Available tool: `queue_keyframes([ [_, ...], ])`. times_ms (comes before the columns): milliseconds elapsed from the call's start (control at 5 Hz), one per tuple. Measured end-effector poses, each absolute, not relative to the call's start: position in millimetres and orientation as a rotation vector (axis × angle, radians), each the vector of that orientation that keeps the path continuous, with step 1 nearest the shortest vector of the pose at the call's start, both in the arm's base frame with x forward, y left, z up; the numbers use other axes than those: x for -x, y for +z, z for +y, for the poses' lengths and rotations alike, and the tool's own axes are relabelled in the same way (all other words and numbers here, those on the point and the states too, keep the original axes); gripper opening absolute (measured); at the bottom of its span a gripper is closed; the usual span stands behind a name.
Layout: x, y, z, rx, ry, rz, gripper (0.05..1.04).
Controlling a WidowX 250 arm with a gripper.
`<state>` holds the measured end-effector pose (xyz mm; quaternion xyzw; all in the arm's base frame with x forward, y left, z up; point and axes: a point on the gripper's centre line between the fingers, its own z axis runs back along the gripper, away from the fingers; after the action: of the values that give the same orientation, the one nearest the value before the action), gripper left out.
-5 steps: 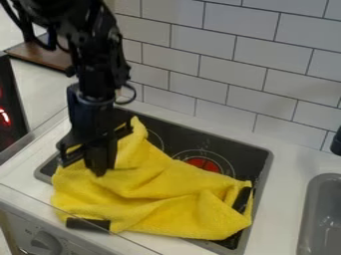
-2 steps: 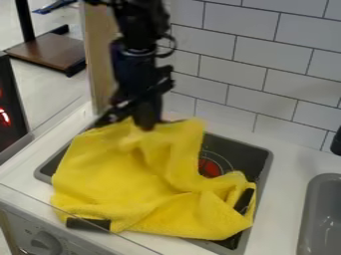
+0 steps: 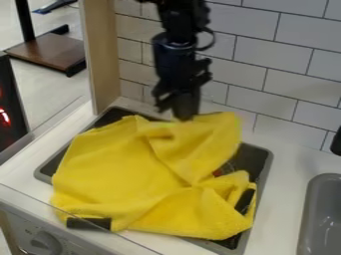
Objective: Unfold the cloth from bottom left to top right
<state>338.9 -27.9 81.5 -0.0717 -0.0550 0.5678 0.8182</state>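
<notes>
One yellow fabric cloth [image 3: 126, 174] is spread, with folds, over most of a dark, grey-rimmed toy stove top [image 3: 256, 157], which is set into a white tabletop [image 3: 286, 167]. At its far edge, toward the white tiled wall [image 3: 243, 102], the cloth is pinched by the black two-finger claw [image 3: 185, 117], clamped together on the fabric. Bunched folds are seen at the near right (a bit of red burner [image 3: 218, 173] is left peeking out above them). Farther right, a grey sink [image 3: 323, 214] is set.
</notes>
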Motion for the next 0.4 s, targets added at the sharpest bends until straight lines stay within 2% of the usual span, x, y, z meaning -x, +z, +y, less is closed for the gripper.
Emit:
queue_keyframes([
  [200,-355.5,68.8,-37.9,0.154,1.187,-0.139,0.05],
  [400,-366.6,58.2,-45.8,0.219,1.145,-0.154,0.05],
])
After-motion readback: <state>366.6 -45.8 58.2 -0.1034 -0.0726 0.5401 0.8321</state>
